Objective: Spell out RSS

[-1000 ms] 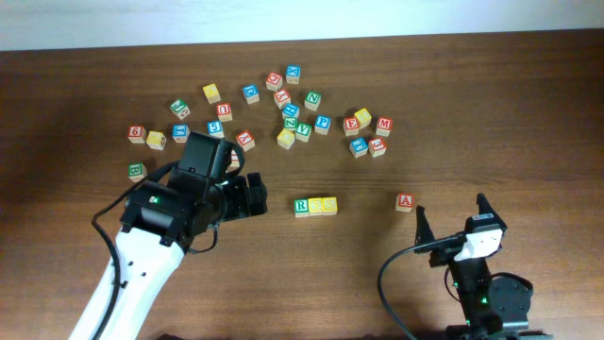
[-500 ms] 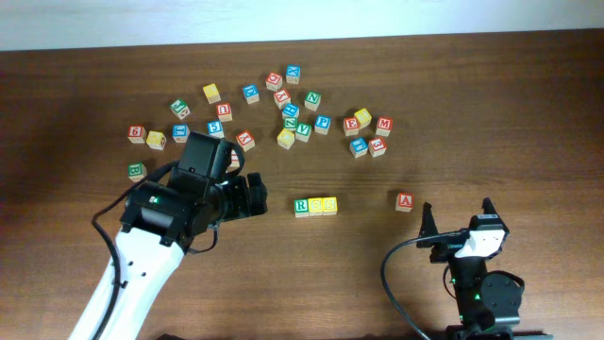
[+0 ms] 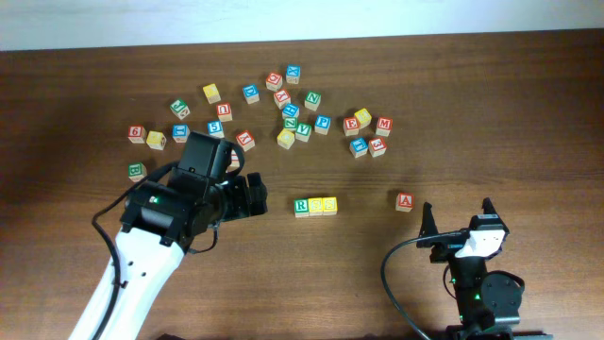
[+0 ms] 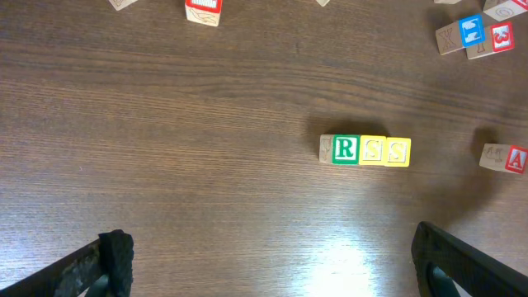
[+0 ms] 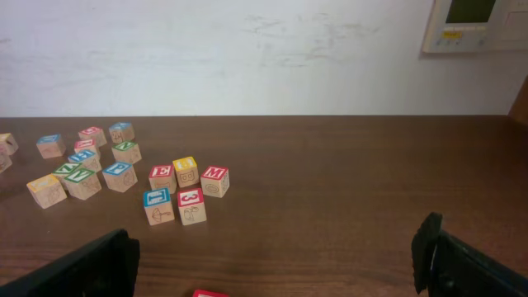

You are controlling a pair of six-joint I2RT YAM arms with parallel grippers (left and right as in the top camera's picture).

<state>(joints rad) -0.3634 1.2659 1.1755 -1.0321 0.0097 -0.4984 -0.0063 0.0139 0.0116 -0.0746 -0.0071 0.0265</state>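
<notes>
Three wooden cubes stand touching in a row that reads RSS (image 3: 315, 205) in the middle of the table: a green-framed R (image 4: 345, 149), then two yellow S cubes (image 4: 372, 151) (image 4: 398, 152). My left gripper (image 3: 257, 195) sits just left of the row, open and empty, its fingers (image 4: 115, 257) spread wide at the bottom of the left wrist view. Near the front edge, right of the row, my right gripper (image 3: 456, 215) is open with nothing between its fingers (image 5: 431, 247).
A red A cube (image 3: 405, 201) lies alone right of the row, just ahead of my right gripper. Many lettered cubes (image 3: 283, 104) are scattered across the back of the table. A green cube (image 3: 137, 172) sits at the far left.
My right gripper has turned a little and squared up near the front edge. The left arm and the cubes have not moved.
</notes>
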